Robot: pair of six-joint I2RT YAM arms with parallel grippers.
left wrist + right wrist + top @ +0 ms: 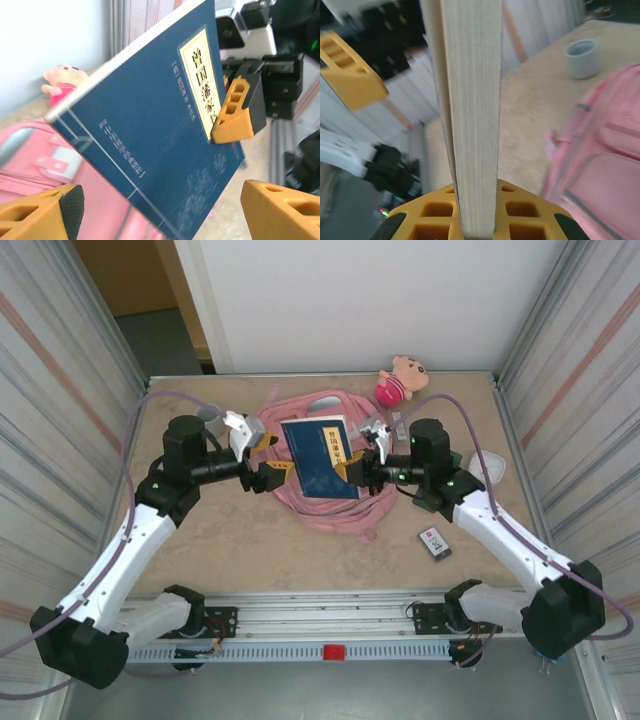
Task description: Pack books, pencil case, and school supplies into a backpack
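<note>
A navy-blue book (pixel 322 457) with a cream title strip hangs tilted above the pink backpack (pixel 338 514). My right gripper (pixel 346 469) is shut on its right edge. In the right wrist view the book's page edge (pixel 471 95) rises straight out of the clamped right gripper (pixel 477 222). My left gripper (pixel 269 457) stands open at the book's left edge, its jaws spread wide. In the left wrist view the book's cover (pixel 160 125) lies ahead of the left gripper (pixel 160 212), above the backpack (pixel 30 165). A black piece with white markings (pixel 434 541) lies on the table at the right.
A small pink plush doll (pixel 398 380) sits at the back edge, behind the backpack. A white rounded box (pixel 490 468) lies by the right wall. A grey cup (pixel 582 58) stands on the table beyond the backpack (pixel 600 165). Metal walls close in both sides.
</note>
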